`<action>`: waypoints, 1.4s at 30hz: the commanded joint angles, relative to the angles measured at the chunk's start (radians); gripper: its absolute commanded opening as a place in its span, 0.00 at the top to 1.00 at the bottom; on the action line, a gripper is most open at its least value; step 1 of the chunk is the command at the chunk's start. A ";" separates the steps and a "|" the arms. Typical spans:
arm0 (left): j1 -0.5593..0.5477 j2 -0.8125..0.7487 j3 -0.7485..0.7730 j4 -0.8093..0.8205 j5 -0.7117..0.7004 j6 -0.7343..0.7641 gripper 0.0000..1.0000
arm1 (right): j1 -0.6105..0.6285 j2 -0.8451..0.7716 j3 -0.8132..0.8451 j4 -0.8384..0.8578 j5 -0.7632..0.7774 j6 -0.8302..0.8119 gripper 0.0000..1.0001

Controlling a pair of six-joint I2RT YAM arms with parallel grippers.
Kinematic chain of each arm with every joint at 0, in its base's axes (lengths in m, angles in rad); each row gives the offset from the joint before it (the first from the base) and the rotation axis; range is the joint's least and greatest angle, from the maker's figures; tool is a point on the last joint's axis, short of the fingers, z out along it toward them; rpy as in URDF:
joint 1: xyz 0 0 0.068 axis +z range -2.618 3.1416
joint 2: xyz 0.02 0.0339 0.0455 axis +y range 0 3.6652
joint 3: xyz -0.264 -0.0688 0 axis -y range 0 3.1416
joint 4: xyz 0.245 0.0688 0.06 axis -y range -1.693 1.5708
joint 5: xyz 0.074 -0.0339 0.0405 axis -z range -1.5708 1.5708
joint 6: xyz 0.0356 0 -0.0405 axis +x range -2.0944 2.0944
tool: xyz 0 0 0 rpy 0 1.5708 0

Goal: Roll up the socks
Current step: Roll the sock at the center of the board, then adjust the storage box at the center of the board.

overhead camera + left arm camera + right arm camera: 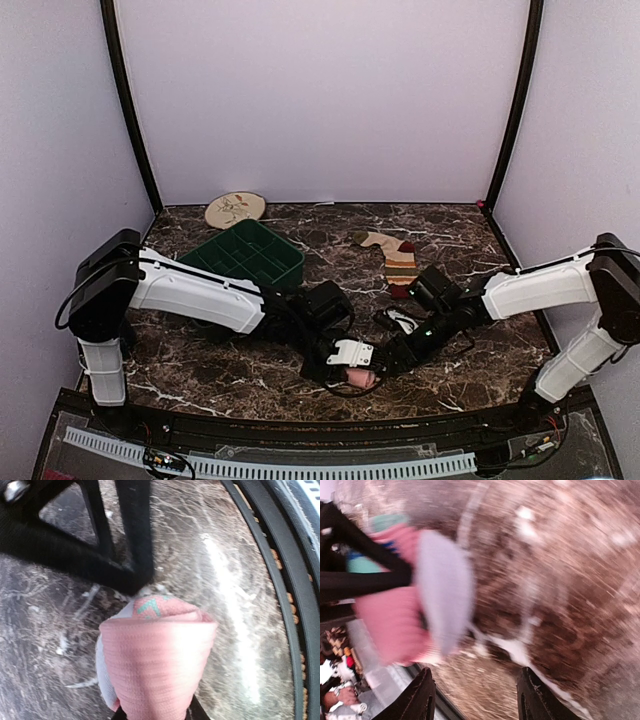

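The pink sock (157, 660) with mint-green spots is rolled into a thick bundle, and my left gripper (155, 713) is shut on it, low over the table near the front edge (360, 378). My right gripper (477, 692) is open with nothing between its dark fingers (422, 697). It sits just right of the bundle (388, 357), apart from it; the pink sock (392, 622) shows blurred at the left of the right wrist view. The tan striped sock (397, 258) with a dark red toe lies flat, farther back on the table.
A green compartment tray (245, 255) stands at the back left, with a round patterned plate (235, 209) behind it. The table's black front rim (280, 595) runs close to the held sock. Purple walls enclose the marble table (200, 370).
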 commanded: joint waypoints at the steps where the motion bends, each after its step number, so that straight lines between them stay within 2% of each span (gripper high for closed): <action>1: -0.001 0.006 0.017 -0.235 0.047 -0.026 1.00 | -0.012 -0.042 -0.035 -0.003 0.109 0.028 0.46; 7: 0.036 -0.029 0.102 -0.352 0.067 -0.047 1.00 | -0.015 -0.042 -0.012 0.007 0.203 0.031 0.46; 13: 0.101 -0.104 0.163 -0.428 0.075 -0.083 1.00 | -0.017 -0.005 0.024 0.047 0.232 0.019 0.46; 17: 0.153 -0.160 0.189 -0.460 0.033 -0.122 1.00 | -0.016 0.023 0.074 0.060 0.241 0.003 0.46; 22: 0.234 -0.235 0.214 -0.484 -0.126 -0.225 1.00 | -0.017 0.059 0.166 0.066 0.271 -0.023 0.46; 36: 0.534 -0.431 0.193 -0.466 -0.510 -0.755 1.00 | -0.016 0.249 0.498 0.060 0.281 -0.066 0.45; 42: 0.660 -0.455 0.159 -0.500 -0.677 -0.916 1.00 | -0.008 0.288 0.548 0.076 0.266 -0.071 0.45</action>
